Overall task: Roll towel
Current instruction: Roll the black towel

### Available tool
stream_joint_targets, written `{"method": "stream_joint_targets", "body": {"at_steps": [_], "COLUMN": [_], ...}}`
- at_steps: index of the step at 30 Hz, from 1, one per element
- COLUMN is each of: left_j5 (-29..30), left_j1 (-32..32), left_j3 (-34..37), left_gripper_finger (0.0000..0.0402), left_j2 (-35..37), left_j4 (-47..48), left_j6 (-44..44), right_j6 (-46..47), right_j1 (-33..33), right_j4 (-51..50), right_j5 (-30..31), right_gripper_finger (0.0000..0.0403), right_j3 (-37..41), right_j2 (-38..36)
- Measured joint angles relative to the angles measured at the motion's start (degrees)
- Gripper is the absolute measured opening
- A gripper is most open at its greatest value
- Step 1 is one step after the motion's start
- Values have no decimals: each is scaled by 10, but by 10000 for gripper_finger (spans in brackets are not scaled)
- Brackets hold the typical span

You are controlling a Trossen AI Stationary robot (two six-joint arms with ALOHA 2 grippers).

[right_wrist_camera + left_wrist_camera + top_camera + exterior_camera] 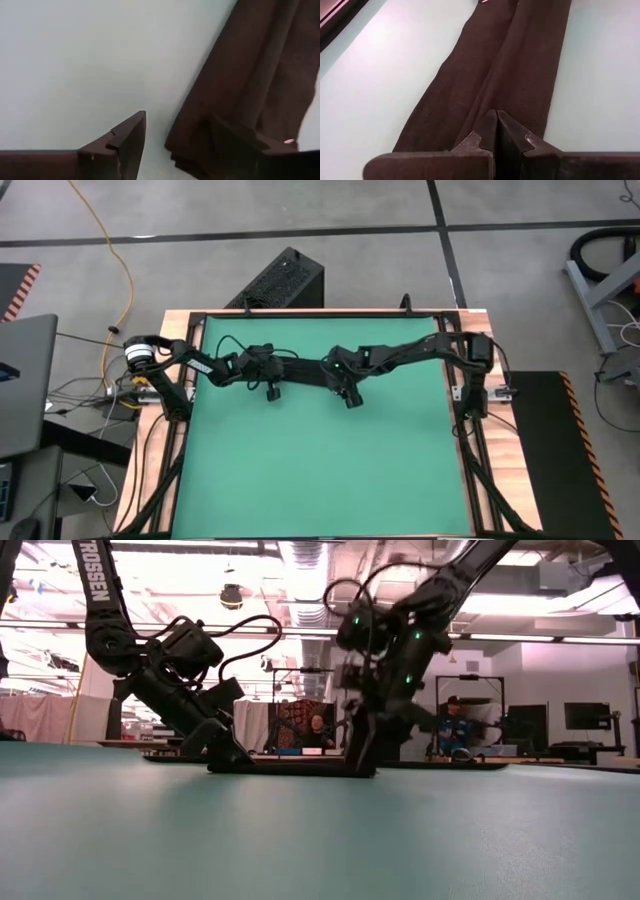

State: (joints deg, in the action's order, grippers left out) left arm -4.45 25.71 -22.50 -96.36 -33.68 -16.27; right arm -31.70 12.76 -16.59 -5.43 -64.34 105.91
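Observation:
The black towel point(305, 368) lies flat on the green table point(320, 470) as a long narrow folded strip, running left to right between my two grippers; the low view shows the towel point(300, 768) as a thin dark band. My left gripper point(496, 122) is shut at the strip's left end. My right gripper point(178, 116) stands open over the strip's right end point(200, 145), one finger point(240, 145) above the cloth and the other point(127, 140) over bare table. A small pale tag point(289, 142) shows near that end. My left gripper has its shut fingertips down on the towel's left end point(492, 102), on the middle fold line. It comes slanting down from the table's left, along the strip. The cloth lies flat on the table beyond it. Whether my right gripper's finger touches the towel, I cannot tell.
A black ribbed box point(280, 280) stands on the floor beyond the table's far edge. A laptop point(25, 380) and cables sit left of the table. In the low view two people point(318, 730) point(455, 725) sit in the room behind. The table's near half is bare green.

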Motion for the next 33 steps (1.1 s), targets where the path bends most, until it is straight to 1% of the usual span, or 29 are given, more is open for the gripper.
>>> {"method": "stream_joint_targets", "body": {"at_steps": [5,8,9,11,13,16,20,23,28,33], "left_j5": [-3,-3,-3,-8,-17,-26,-28,-29,-59,-92], "left_j1": [0,0,0,0,0,0,0,0,-2,-7], "left_j3": [0,0,0,0,0,0,0,0,0,-1], "left_gripper_finger": [0,0,0,0,0,0,0,0,0,0], "left_j2": [0,0,0,0,0,0,0,0,0,0], "left_j4": [1,4,6,9,10,12,16,17,20,23], "left_j6": [-4,-4,-4,-7,-14,-21,-24,-23,-11,-6], "right_j6": [6,35,49,83,102,121,138,143,164,215], "right_j1": [17,27,29,31,32,32,28,17,-7,-13], "right_j4": [7,1,-1,-6,-12,-15,-11,-15,-43,-68], "right_j5": [5,8,13,47,77,107,123,130,126,70], "right_gripper_finger": [237,236,232,217,191,140,66,22,20,19], "right_j3": [-4,-3,-3,-4,-4,-4,-4,-3,-2,1], "right_j2": [37,55,56,56,56,54,55,51,22,-26]}}
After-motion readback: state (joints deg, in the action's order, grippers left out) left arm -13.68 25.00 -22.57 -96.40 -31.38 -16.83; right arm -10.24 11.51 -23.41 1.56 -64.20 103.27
